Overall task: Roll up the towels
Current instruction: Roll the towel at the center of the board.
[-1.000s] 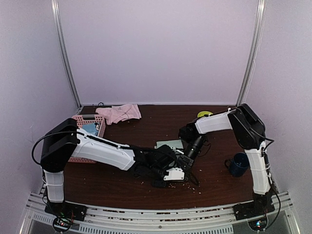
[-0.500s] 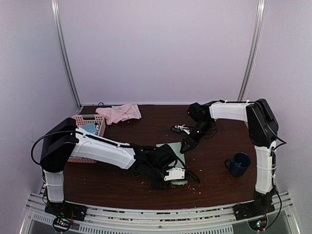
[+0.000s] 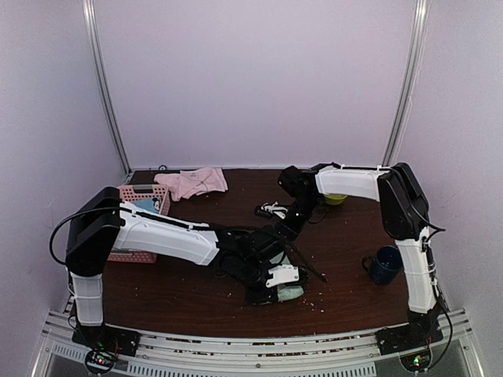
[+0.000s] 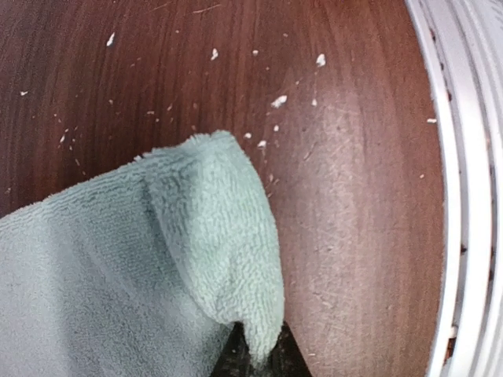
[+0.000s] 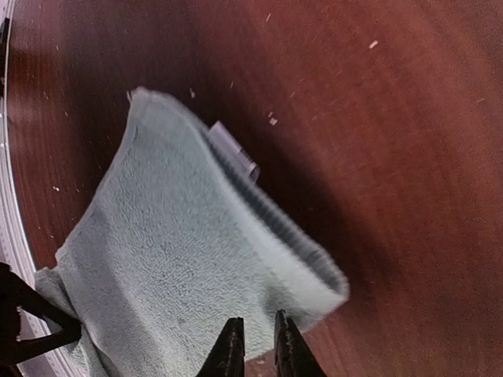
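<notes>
- The left jaws are clamping shut on one corner of the sage green towel [image 5: 189, 259], pulling that corner back over the rest of the cloth.
- The sage green towel is lying close to the middle of the near edge of the counter [image 3: 189, 302], not yet rolled.
- The right jaws are standing a narrow gap apart at the opposite edge of the same towel. Whether they are pinching the cloth cannot be told.
- The pale pink towel [image 3: 196, 182] is lying crumpled at the far edge, toward the far left corner, well apart from both sets of jaws.
- A pink basket [image 3: 145, 189] is sitting just beside it along the left edge.
- A blue mug [image 3: 385, 265] is standing near the right edge.
- Pale crumbs [image 4: 279, 100] are dotting the dark wood by the green towel.
</notes>
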Available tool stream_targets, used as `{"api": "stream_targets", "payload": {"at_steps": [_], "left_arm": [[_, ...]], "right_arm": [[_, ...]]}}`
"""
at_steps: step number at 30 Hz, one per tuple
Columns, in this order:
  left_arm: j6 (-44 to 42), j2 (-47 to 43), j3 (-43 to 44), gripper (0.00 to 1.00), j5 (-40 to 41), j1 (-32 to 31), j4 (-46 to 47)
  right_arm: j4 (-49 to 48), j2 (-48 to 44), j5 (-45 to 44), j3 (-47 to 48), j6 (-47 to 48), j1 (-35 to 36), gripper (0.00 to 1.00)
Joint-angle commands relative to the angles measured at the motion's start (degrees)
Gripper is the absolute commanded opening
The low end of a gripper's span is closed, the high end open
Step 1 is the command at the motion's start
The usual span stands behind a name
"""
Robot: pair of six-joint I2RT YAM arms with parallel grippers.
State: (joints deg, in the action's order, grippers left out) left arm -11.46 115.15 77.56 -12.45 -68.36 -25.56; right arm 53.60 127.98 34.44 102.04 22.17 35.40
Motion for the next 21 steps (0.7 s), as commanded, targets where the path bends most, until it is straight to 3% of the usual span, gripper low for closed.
{"api": "stream_targets", "payload": {"at_steps": [1,6,8,13,15,21], "left_arm": [[4.9,2.0,1.2,0.09,-12.7,2.6,-1.1],[9.8,3.1,-1.2,0.08,-24.3,7.7,3.6],[12.5,4.0,-2.8,0.08,-28.9,9.6,6.7],[17.9,8.2,-4.3,0.07,-37.5,12.4,10.5],[19.3,9.6,-4.1,0.06,-39.2,12.6,10.8],[26.3,12.1,-6.5,0.04,-44.2,13.6,16.3]], "right_arm": [[3.8,-8.5,0.8,7.1,-0.2,-5.3,0.18],[1.1,-25.4,4.5,4.0,-1.5,-10.7,0.21],[-2.8,-32.9,5.6,-1.4,-2.6,-11.0,0.22],[-11.9,-48.5,19.5,-17.1,-3.2,-10.5,0.23],[-8.4,-52.3,22.7,-20.5,3.0,-8.8,0.23],[6.3,-54.1,16.6,-26.7,19.0,2.3,0.18]]}}
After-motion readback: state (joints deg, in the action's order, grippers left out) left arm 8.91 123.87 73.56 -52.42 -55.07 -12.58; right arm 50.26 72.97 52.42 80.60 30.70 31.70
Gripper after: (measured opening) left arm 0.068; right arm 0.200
